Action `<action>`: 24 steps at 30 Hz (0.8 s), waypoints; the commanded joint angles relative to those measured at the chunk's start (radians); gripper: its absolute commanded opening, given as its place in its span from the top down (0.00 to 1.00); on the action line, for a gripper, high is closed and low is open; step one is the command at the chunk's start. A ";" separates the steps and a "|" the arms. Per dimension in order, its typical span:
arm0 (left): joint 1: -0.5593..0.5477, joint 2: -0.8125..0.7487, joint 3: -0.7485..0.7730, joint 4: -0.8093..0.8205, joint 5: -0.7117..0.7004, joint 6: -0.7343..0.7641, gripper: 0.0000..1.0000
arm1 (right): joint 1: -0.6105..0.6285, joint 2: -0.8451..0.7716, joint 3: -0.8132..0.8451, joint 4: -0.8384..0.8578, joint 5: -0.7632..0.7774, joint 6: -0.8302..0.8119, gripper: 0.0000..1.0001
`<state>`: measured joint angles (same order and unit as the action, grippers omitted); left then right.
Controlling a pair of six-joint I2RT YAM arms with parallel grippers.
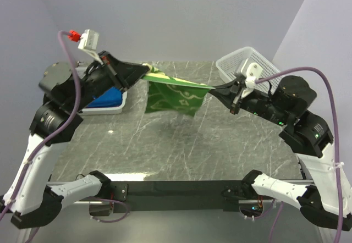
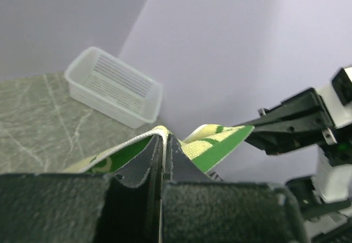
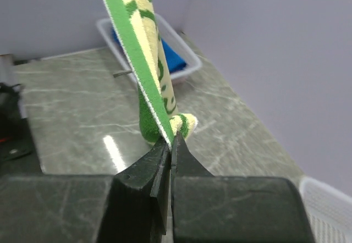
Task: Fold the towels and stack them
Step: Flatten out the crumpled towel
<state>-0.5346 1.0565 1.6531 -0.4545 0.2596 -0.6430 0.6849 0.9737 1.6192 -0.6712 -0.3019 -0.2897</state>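
Above the grey marble-patterned table (image 1: 165, 149), the left gripper (image 1: 144, 68) and right gripper (image 1: 214, 89) each pinch a corner of the pale yellow-and-green cloth towel (image 1: 175, 97), holding it taut, likely to flatten it for folding.

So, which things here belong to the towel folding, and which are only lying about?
For the job:
green towel, held in the air by left claw and right claw

Lying about:
blue towel
left basket, holding the blue towel
right basket
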 commanded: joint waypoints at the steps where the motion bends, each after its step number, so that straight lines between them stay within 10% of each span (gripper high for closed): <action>1: 0.036 -0.087 -0.006 0.039 -0.046 0.005 0.99 | -0.024 -0.063 0.073 -0.134 -0.042 -0.039 1.00; 13: 0.035 0.129 -0.029 -0.013 -0.255 -0.034 0.99 | -0.065 0.155 0.005 -0.019 0.300 -0.074 1.00; 16: 0.053 0.301 -0.026 0.026 -0.411 -0.029 0.96 | -0.178 0.275 -0.015 0.028 0.305 -0.063 1.00; 24: 0.180 0.877 0.227 0.115 -0.306 -0.101 0.99 | -0.298 0.658 0.044 0.143 0.351 -0.111 1.00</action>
<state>-0.4114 1.8378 1.7657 -0.3756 -0.0185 -0.7280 0.4278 1.5536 1.6012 -0.5667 -0.0494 -0.3611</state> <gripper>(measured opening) 0.050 0.020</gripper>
